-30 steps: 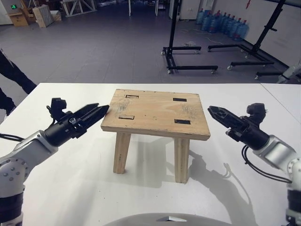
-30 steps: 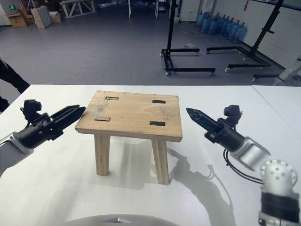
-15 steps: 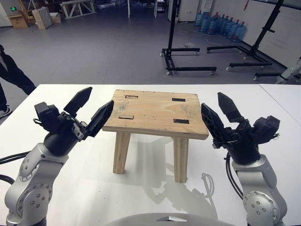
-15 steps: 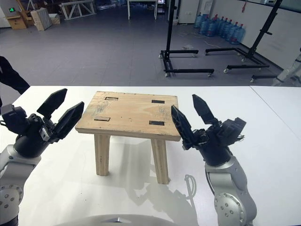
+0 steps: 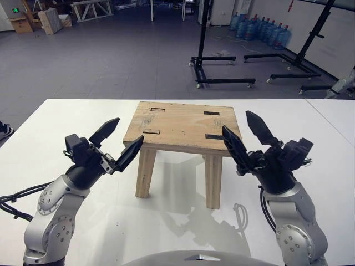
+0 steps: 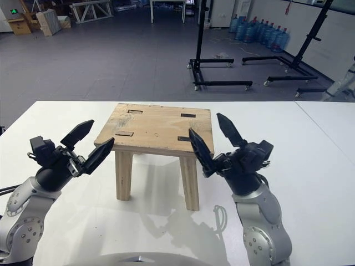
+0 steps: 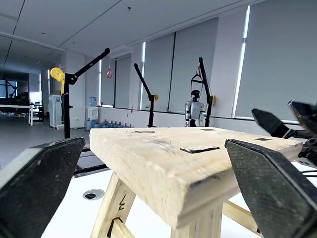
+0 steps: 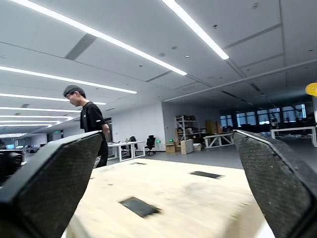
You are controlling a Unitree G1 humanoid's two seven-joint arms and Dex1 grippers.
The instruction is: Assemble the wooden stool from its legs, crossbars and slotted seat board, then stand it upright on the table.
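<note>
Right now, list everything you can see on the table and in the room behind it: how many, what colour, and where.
stool: one, pale wood, upright mid-table, four dark slots in its seat.
table: one, white, under the stool.
rolling stands: several, black, on the floor behind the table.
water bottles: a cluster, blue, far right by the wall.
cardboard boxes: a few, brown, far left of the room.
left gripper: one, black, open, at the stool's left side.
right gripper: one, black, open, at the stool's right side.
</note>
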